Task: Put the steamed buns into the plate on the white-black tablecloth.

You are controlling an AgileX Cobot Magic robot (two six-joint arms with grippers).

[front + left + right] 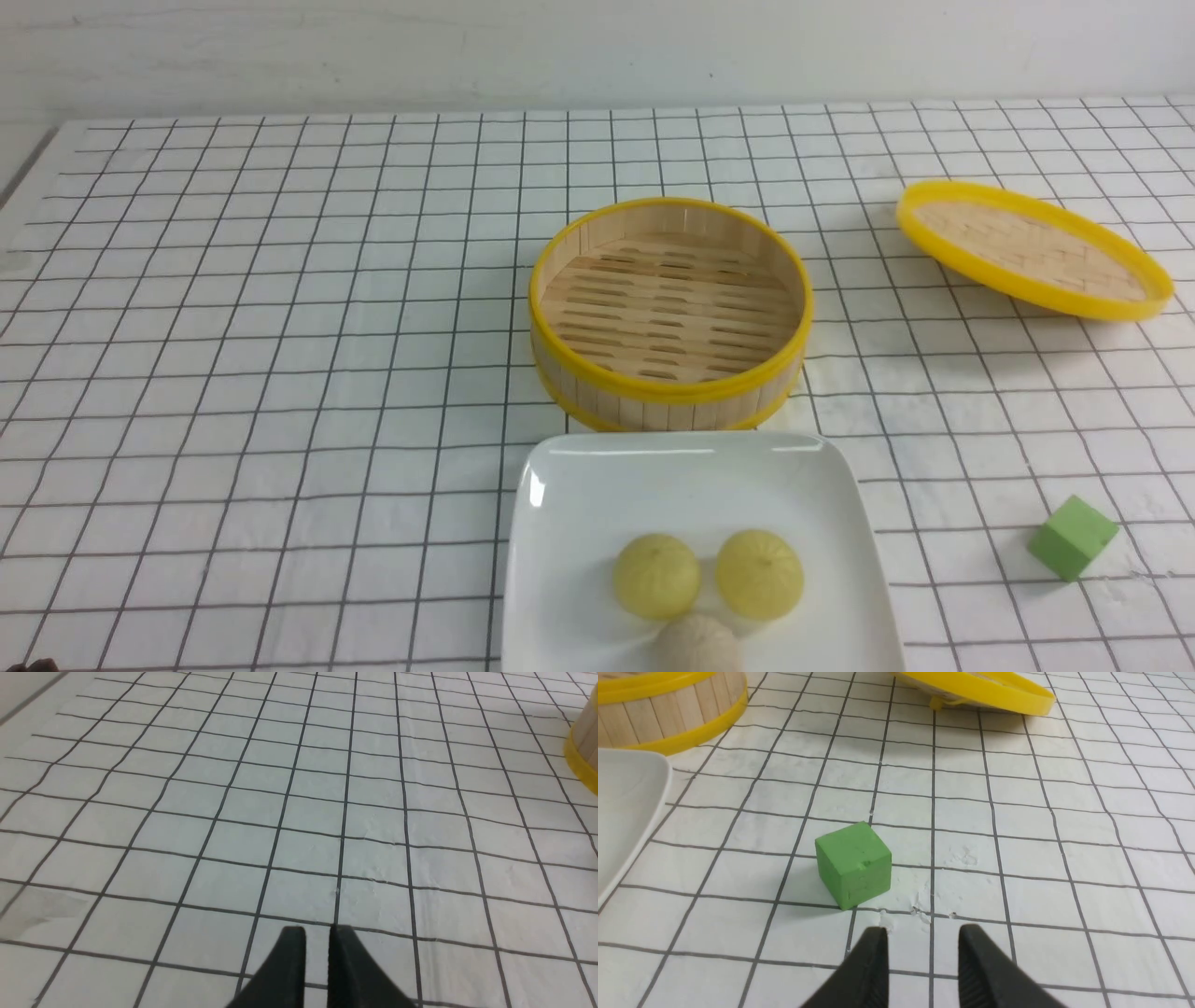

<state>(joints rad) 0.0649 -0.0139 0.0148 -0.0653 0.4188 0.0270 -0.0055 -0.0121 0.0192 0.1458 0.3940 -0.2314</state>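
Two pale yellow-green steamed buns (656, 576) (759, 574) lie side by side in the white plate (560, 485) at the near middle of the white-black tablecloth (280, 327). A beige rough bun (695, 644) lies in the plate just in front of them. Neither gripper shows in the front view. My left gripper (317, 933) hovers over bare cloth, its fingers nearly together and empty. My right gripper (923, 933) is open and empty, just short of a green cube (853, 864). The plate's edge (626, 802) shows in the right wrist view.
An empty bamboo steamer (669, 313) with yellow rims stands just behind the plate. Its lid (1032, 247) lies tilted at the far right. The green cube (1072, 537) sits to the right of the plate. The steamer's side (584, 742) shows in the left wrist view.
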